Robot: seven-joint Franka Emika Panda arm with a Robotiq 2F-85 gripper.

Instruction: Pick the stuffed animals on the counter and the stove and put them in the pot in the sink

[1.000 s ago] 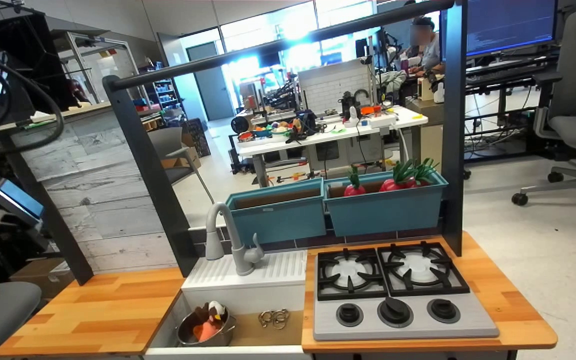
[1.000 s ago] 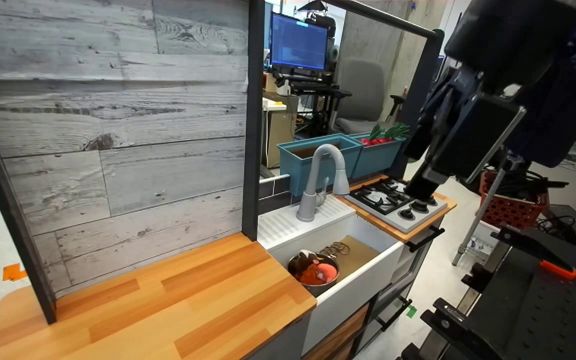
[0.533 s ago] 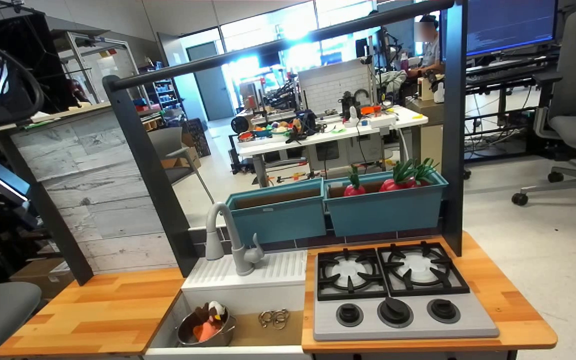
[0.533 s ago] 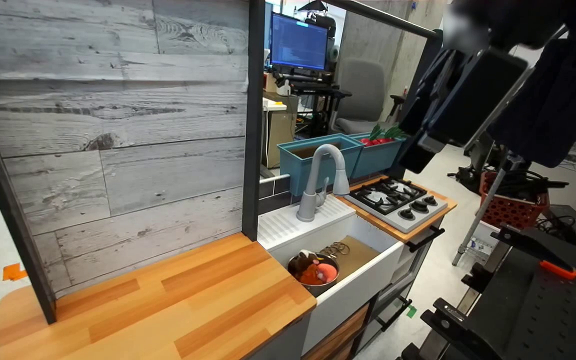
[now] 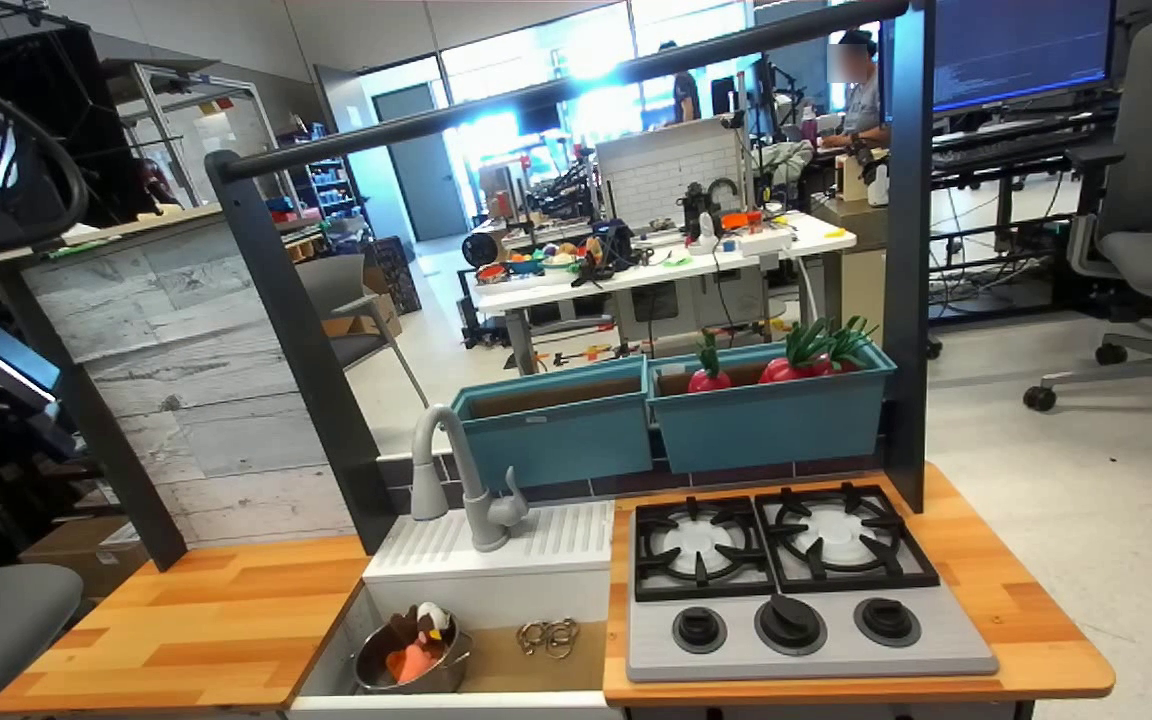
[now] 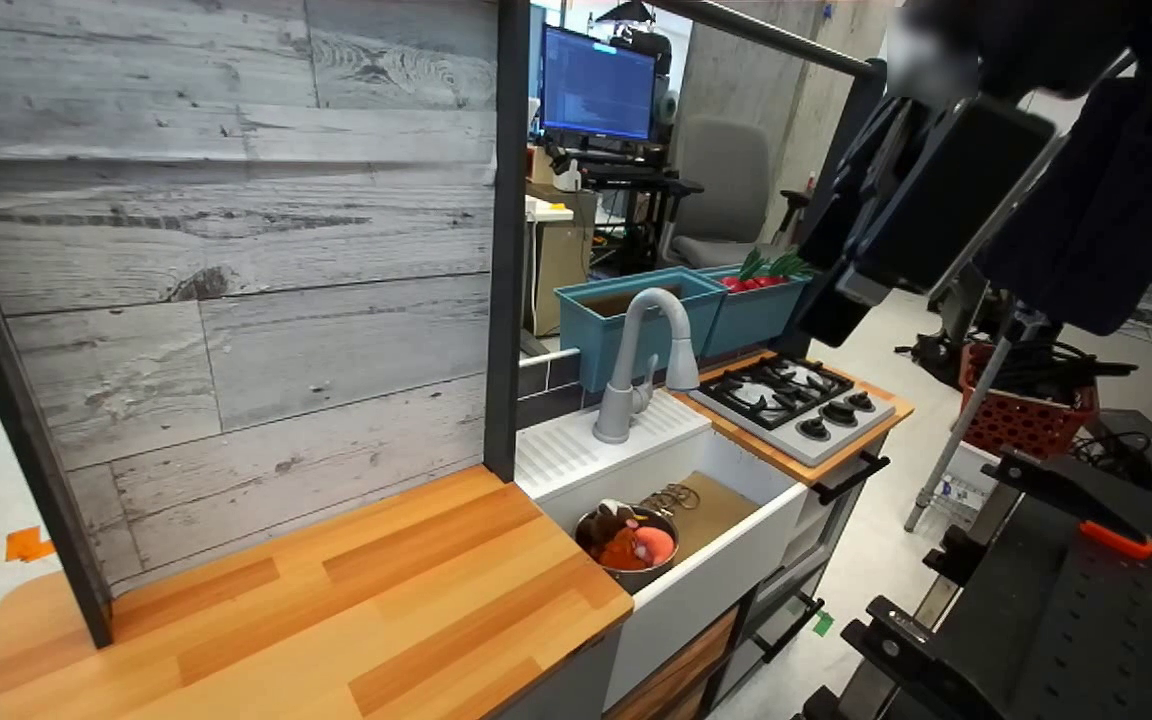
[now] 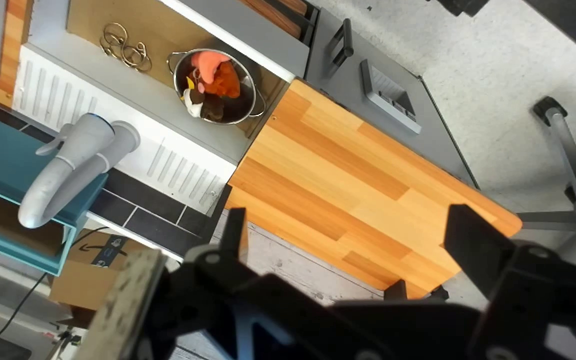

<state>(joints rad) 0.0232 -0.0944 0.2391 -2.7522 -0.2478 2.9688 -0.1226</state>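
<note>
- The black two-finger claw [image 7: 346, 220] is spread wide with nothing pinched in it. In the wrist view its fingertips frame the light-brown wooden butcher-block counter [image 7: 358, 185], well apart from the toys.
- The soft orange-red plush toy [image 7: 226, 82] is inside the small round shiny silver metal pot [image 5: 448, 675]. Same for the floppy brown-and-white plush toy [image 7: 194, 104], which sits right at the rim on the grey faucet [image 5: 487, 518] side.
- Pot's standing in the pale grey-white rectangular sink [image 5: 536, 600], at the end away from the black-grated stove with the pale grey frame [image 5: 739, 640].
- There's a coral-pink lump [image 7: 209, 64] on the orange-red one; can't tell if it's part of the same toy, they're too bunched up.
- Handling, my guess: both toys are light, squishy and pretty much unbreakable. If one needs a re-grab, go through the fat middle of the body and let it squash; the white head or thin bits would probably twist or slip out.
- Pot looks stiff and slick, so I'd pinch fabric only and not knock the rim.
- Going by where the toys lie, I'd call this basically done. Next move is probably just keeping the claw out of the way.
</note>
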